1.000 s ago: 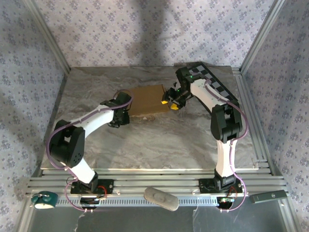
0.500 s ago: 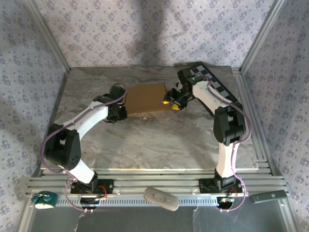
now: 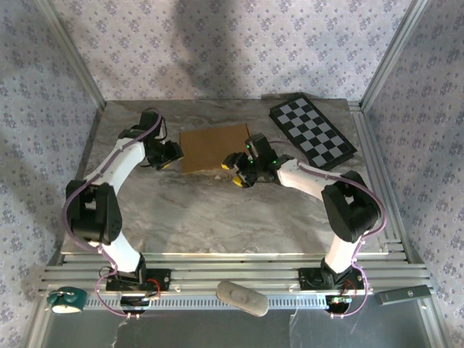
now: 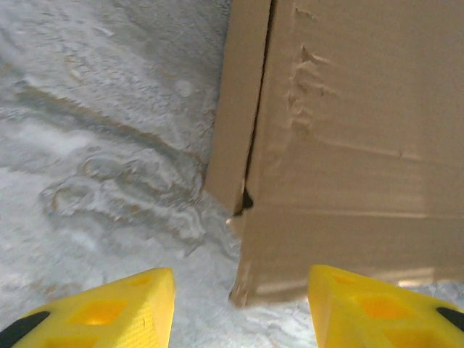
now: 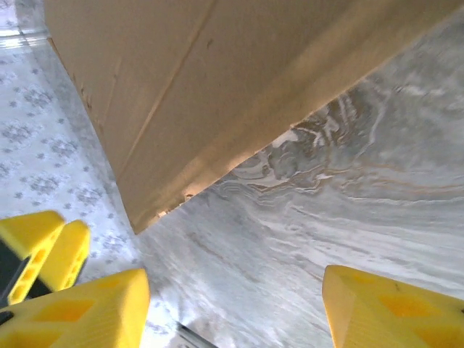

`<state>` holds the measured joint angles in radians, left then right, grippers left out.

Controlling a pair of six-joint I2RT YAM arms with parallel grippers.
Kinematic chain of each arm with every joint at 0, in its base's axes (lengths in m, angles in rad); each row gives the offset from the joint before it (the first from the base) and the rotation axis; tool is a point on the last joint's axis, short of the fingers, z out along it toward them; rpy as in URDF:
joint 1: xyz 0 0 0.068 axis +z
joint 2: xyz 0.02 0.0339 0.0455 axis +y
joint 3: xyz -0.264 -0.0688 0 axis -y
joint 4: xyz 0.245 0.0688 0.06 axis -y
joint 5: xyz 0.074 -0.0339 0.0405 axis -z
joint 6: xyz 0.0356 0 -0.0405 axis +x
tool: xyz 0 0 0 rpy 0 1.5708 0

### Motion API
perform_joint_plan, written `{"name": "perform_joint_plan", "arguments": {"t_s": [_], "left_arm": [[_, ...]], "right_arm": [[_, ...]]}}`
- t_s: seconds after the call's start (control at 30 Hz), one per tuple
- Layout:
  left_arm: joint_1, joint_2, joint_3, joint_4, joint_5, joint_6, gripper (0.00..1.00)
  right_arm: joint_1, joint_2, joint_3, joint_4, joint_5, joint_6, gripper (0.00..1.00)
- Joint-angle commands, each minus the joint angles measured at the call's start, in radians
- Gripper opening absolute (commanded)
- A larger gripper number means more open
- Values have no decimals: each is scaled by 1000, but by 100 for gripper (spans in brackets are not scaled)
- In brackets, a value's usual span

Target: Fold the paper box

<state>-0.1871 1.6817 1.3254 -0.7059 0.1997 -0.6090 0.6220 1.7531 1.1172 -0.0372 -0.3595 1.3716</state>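
Observation:
The paper box (image 3: pixel 214 147) lies shut and flat on the marble table (image 3: pixel 217 217), a tan cardboard mailer with a dented lid. My left gripper (image 3: pixel 168 154) sits at its left edge, open. In the left wrist view, the box's near corner (image 4: pixel 348 145) reaches just between the yellow fingertips (image 4: pixel 109 312) of the left gripper (image 4: pixel 239 312) without touching them. My right gripper (image 3: pixel 233 170) is at the box's near right corner, open. In the right wrist view the right gripper (image 5: pixel 232 312) has only bare table between its fingers, and the box (image 5: pixel 217 87) lies ahead of it.
A black-and-white checkerboard panel (image 3: pixel 313 130) lies at the back right of the table. Patterned walls and metal rails (image 3: pixel 377 72) close in the sides. The left gripper's yellow fingers (image 5: pixel 43 246) show beyond the box's corner in the right wrist view.
The left gripper opened, let go of the box and moved back along its left edge. The right arm swung from the box's right edge to its near right corner, uncovering the checkerboard.

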Motion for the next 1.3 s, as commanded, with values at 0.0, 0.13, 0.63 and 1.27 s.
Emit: {"name": "perform_joint_plan", "arguments": {"t_s": [0.0, 0.13, 0.63, 1.27], "left_arm": [[14, 79, 44, 35, 77, -20, 51], [16, 149, 94, 57, 71, 1, 51], [24, 213, 87, 70, 58, 17, 48], [18, 213, 25, 118, 113, -34, 26]], "right_arm": [[-4, 38, -22, 216, 87, 160, 66], [-1, 82, -45, 304, 129, 192, 64], [-2, 165, 41, 285, 198, 252, 32], [-100, 264, 294, -102, -50, 112, 2]]}}
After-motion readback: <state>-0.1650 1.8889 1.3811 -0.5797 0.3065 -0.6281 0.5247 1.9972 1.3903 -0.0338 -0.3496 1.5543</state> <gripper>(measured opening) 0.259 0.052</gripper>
